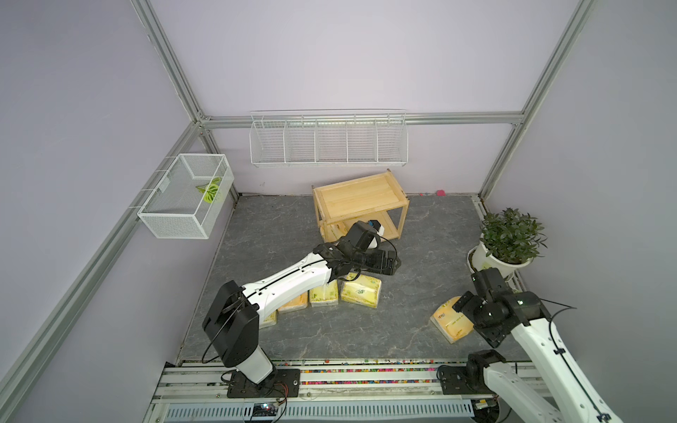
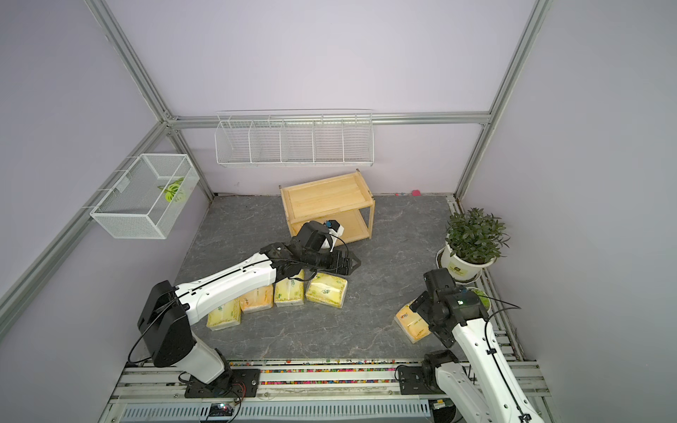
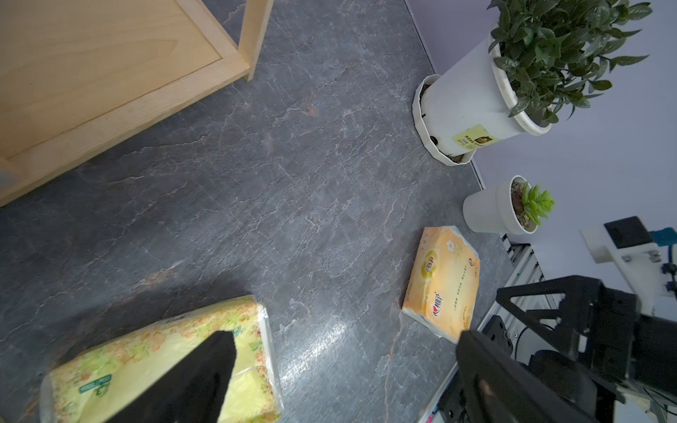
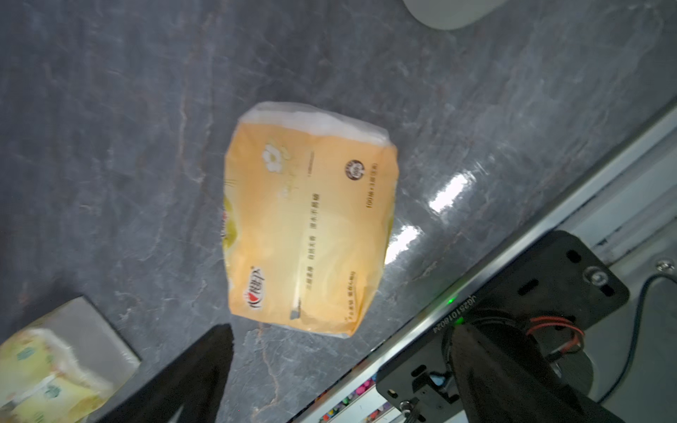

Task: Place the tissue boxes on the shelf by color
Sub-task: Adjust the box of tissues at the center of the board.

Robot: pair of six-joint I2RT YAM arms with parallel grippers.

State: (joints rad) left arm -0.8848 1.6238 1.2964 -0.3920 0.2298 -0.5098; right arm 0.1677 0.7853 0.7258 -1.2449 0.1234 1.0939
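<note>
The light wooden shelf (image 1: 366, 209) stands at the back of the grey mat. In front of it lies a row of tissue boxes: two yellow-green ones (image 1: 361, 291) (image 1: 324, 296), an orange one (image 1: 293, 302) and a yellow-green one (image 2: 223, 316), partly hidden under my left arm. My left gripper (image 1: 394, 265) hovers open just beyond the row, one finger over a yellow-green pack (image 3: 154, 362). A lone orange pack (image 1: 452, 322) lies at the right. My right gripper (image 4: 340, 366) is open just above it, the pack (image 4: 311, 219) lying ahead of the fingertips, not between them.
A large potted plant (image 1: 511, 241) and a small succulent pot (image 3: 513, 207) stand by the mat's right edge. A white wire divided rack (image 1: 328, 141) hangs on the back wall, a white mesh basket (image 1: 187, 199) on the left wall. The arms' metal rail (image 1: 366, 377) borders the front.
</note>
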